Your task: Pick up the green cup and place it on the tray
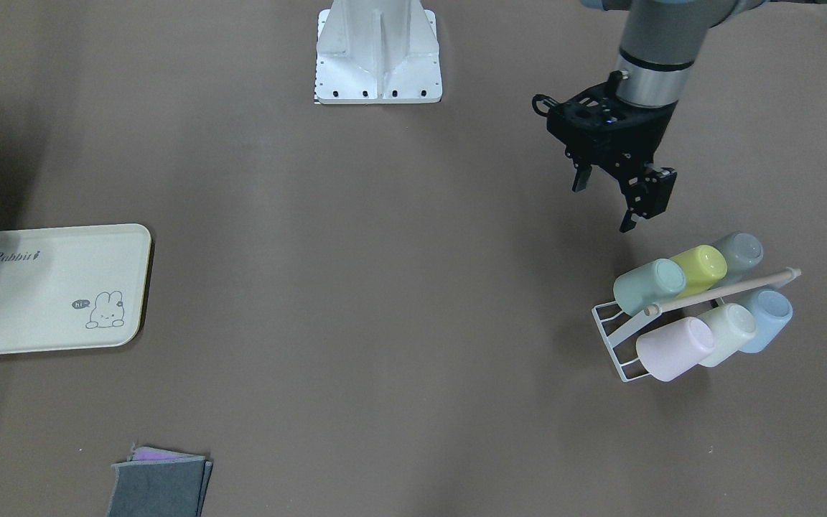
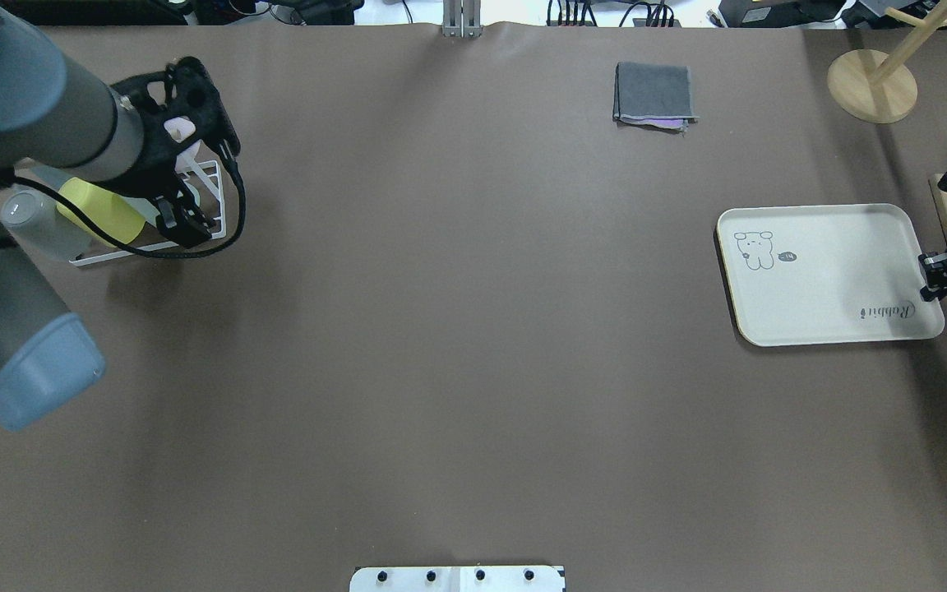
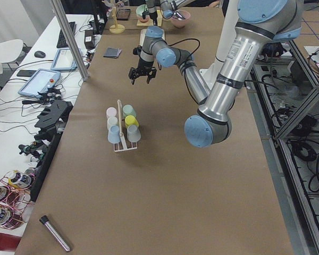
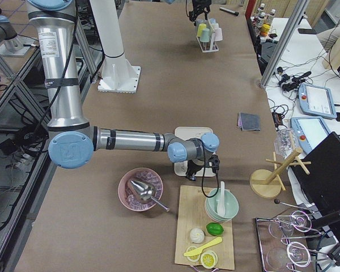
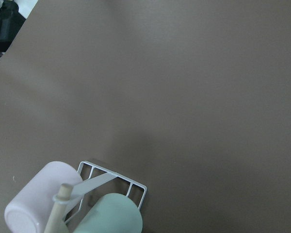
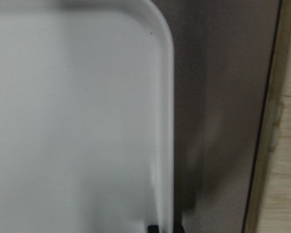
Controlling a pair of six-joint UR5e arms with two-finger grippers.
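Note:
The green cup (image 1: 649, 286) lies tilted in a white wire rack (image 1: 614, 337), beside a yellow cup (image 1: 701, 267), and also shows in the left wrist view (image 5: 111, 218). My left gripper (image 1: 606, 199) is open and empty, hovering just robot-side of the rack, apart from the cups. In the overhead view the left gripper (image 2: 206, 193) hides the green cup. The cream tray (image 1: 47, 287) lies far across the table. My right gripper (image 2: 931, 277) is shut on the tray's rim (image 6: 165, 145) at its short edge.
The rack also holds pink (image 1: 674, 347), pale whitish-green (image 1: 728, 332), blue (image 1: 765, 316) and grey (image 1: 740, 251) cups under a wooden bar. A folded grey cloth (image 1: 159, 485) lies at the table's far side. A wooden board (image 6: 281, 145) lies beside the tray.

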